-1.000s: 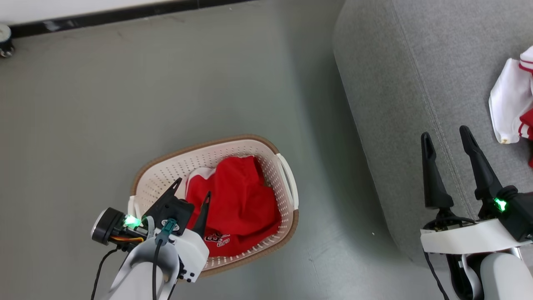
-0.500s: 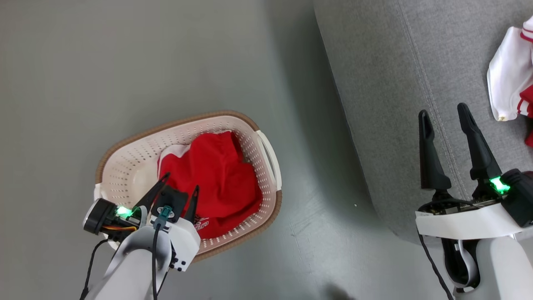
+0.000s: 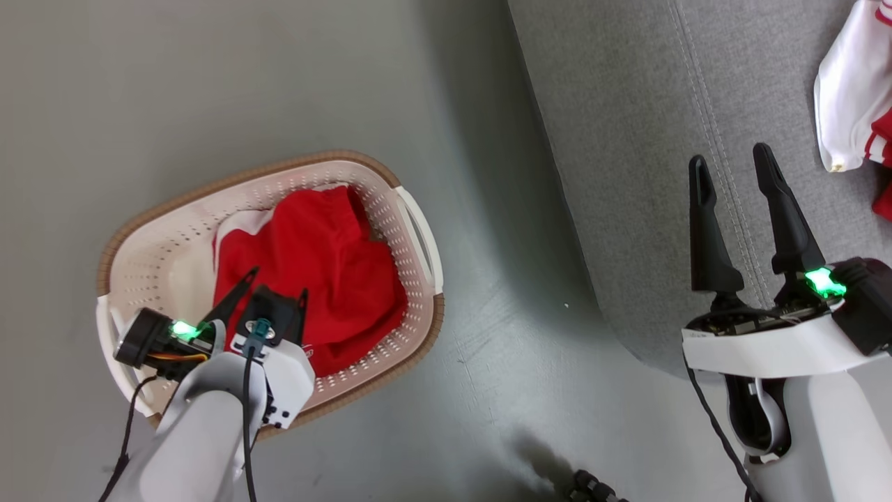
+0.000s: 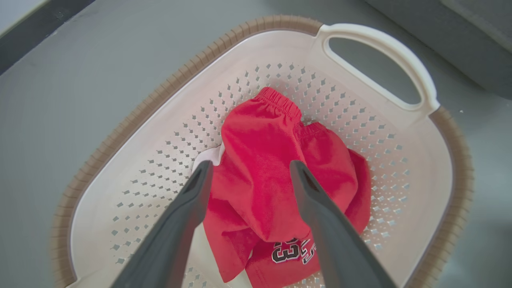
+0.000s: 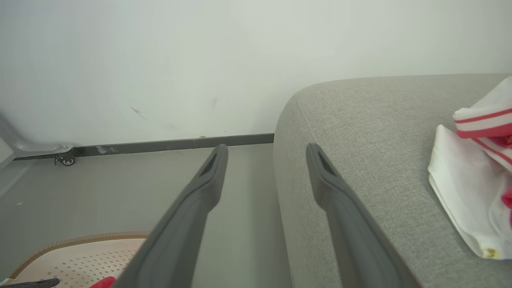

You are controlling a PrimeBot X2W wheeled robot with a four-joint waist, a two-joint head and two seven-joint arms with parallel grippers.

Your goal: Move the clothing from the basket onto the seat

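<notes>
at the lower left of the head view, our left gripper (image 3: 279,280) hangs over the basket (image 3: 167,244), its fingers spread and holding nothing. in the left wrist view the left gripper (image 4: 251,164) points down into the basket (image 4: 160,132). its fingers straddle the red garment (image 4: 264,136) lying crumpled on the bottom, and we cannot tell whether the tips touch the cloth. the garment shows a gathered hem toward the far handle (image 4: 384,44), a sliver of white at its left edge, and a dark-and-white print near the bottom of that view. from the head, the red garment (image 3: 313,258) fills the right part of the basket, which stands on the grey floor (image 3: 209,84), near the sofa (image 3: 627,139) but apart from it.

at the lower right, our right gripper (image 3: 729,155) is also spread and empty, its fingers showing against the sofa beside a stitched seam. in the right wrist view the right gripper (image 5: 267,149) looks along the sofa (image 5: 360,120), with the basket (image 5: 80,256) at the lower left. further on, the second garment (image 3: 847,90), white with red stripes, lies on the sofa, well apart from the fingers. the right wrist view has the second garment (image 5: 464,188) at its right edge. beyond the floor we see a dark baseboard (image 5: 180,144) under a pale wall (image 5: 200,60).
</notes>
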